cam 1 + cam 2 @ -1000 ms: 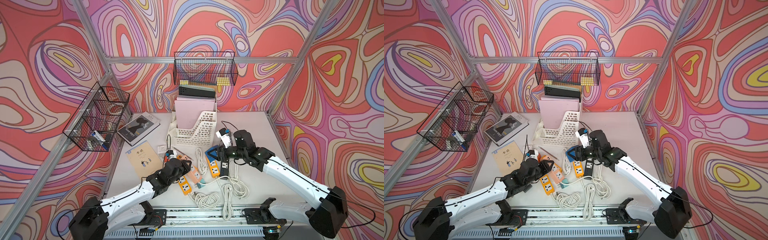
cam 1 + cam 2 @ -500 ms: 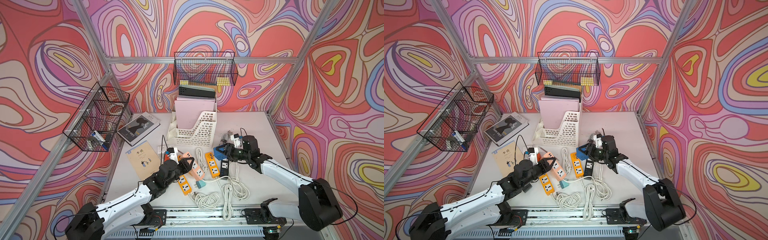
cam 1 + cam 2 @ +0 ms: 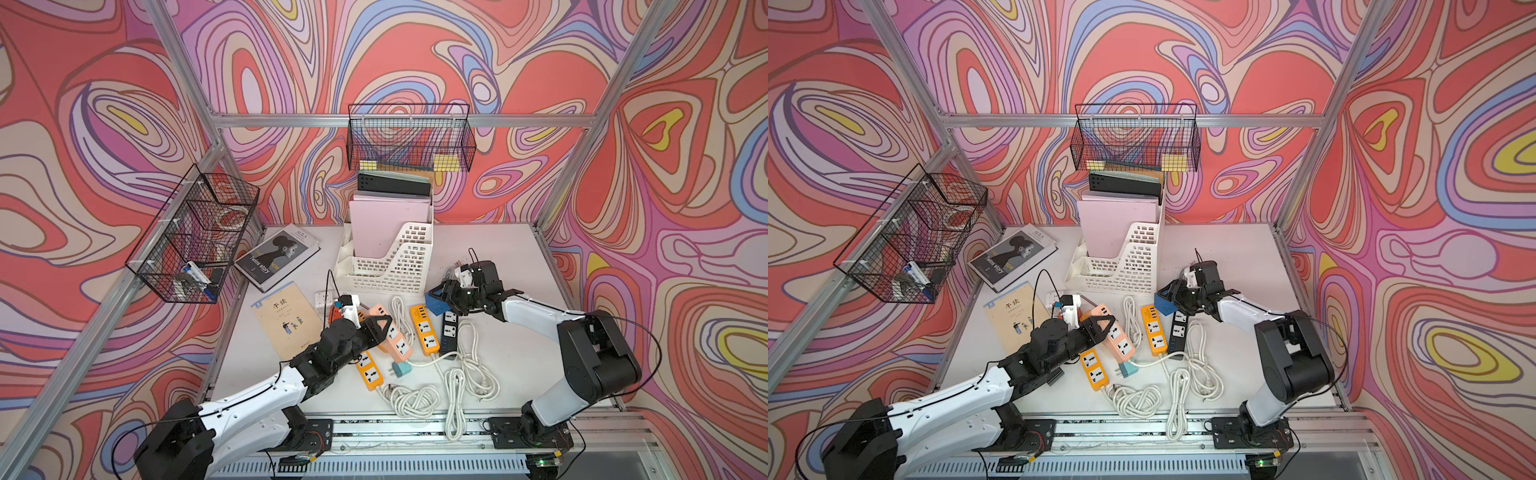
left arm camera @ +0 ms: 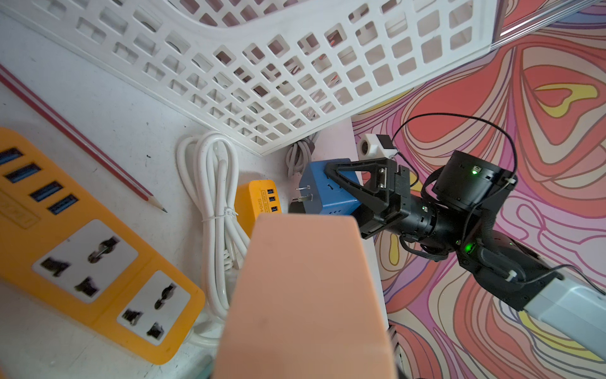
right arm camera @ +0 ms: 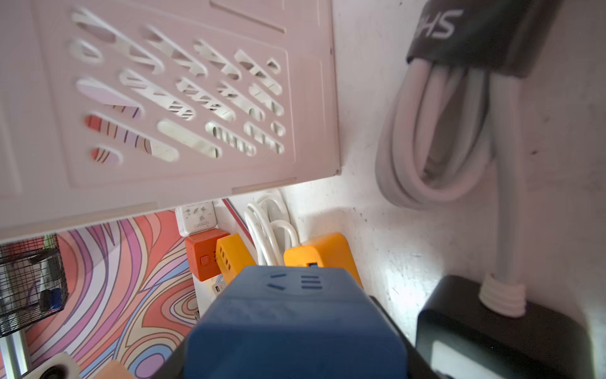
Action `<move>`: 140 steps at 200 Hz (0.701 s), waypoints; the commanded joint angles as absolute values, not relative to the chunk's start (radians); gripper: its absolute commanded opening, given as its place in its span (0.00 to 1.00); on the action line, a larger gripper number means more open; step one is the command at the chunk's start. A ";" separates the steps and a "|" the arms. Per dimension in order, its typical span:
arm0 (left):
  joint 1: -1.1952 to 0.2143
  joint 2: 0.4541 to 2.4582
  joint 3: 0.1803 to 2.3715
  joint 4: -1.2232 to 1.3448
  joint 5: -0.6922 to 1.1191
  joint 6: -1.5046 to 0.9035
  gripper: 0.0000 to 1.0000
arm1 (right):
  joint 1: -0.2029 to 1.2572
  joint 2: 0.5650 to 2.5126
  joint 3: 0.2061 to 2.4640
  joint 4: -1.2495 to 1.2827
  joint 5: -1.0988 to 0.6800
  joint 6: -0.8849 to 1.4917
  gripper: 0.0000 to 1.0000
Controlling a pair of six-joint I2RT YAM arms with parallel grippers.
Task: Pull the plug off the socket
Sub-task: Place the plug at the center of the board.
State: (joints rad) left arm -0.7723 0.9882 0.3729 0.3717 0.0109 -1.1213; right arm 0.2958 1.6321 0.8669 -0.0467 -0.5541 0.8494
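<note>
The right gripper (image 3: 441,292) holds the blue plug (image 3: 435,306) tight between its fingers. The plug is out of the black power strip (image 3: 451,332), close to its far end, and its metal pins (image 4: 303,193) are bare. The left gripper (image 3: 380,326) is closed on the pink power strip (image 3: 397,340), near the middle of the table (image 3: 498,257). The white rack (image 3: 399,266) at the far side holds a pink folder (image 3: 388,224) and dark folders (image 3: 392,187). The far basket (image 3: 409,137) on the wall has yellow pads (image 3: 446,162) in it. The left basket (image 3: 166,249) has pens (image 3: 195,270) and a roll of tape (image 3: 230,216)
</note>
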 commanded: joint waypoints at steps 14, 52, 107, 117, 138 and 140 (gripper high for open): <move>-0.767 1.009 0.411 0.428 0.039 -1.095 0.00 | 0.294 1.692 0.927 -0.088 -0.538 0.790 0.43; -0.767 1.017 0.417 0.433 0.040 -1.096 0.00 | 0.293 1.739 0.999 -0.188 -0.498 0.735 0.63; -0.765 1.014 0.429 0.439 0.039 -1.088 0.00 | 0.293 1.648 1.079 -0.409 -0.387 0.574 0.84; -0.765 1.014 0.432 0.438 0.038 -1.086 0.00 | 0.294 1.590 1.088 -0.457 -0.345 0.534 0.84; -0.765 1.011 0.435 0.437 0.034 -1.085 0.00 | 0.293 1.420 1.057 -0.479 -0.315 0.471 0.83; -0.766 1.012 0.435 0.438 0.033 -1.086 0.00 | 0.293 1.401 1.052 -0.475 -0.317 0.467 0.83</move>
State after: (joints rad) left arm -0.7708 1.0168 0.3992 0.3893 0.0273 -1.1084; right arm 0.2958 1.5917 1.0538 -0.4088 -0.3817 0.5838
